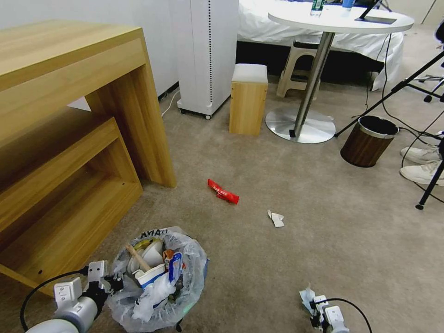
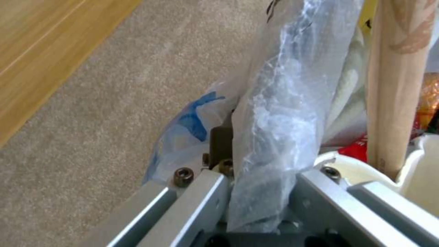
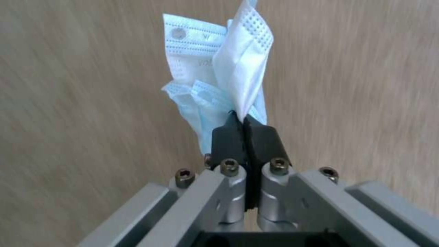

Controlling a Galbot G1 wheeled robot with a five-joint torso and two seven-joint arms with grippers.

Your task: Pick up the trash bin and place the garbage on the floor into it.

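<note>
While the left gripper (image 1: 107, 281) jaws clamp the rim of the bag-lined round trash bin (image 1: 159, 277), the right gripper (image 3: 245, 118) jaws pinch one crumpled blue-white face mask (image 3: 219, 79); two pieces remain on beige carpet floor (image 1: 323, 222): one red wrapper (image 1: 223, 191), one white paper scrap (image 1: 276, 218).

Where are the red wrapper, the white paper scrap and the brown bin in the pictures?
red wrapper (image 1: 223, 191): head view, on the middle of its red strip.
white paper scrap (image 1: 276, 218): head view, on its folded middle.
brown bin (image 1: 365, 147): head view, on its wood-look side wall.
</note>
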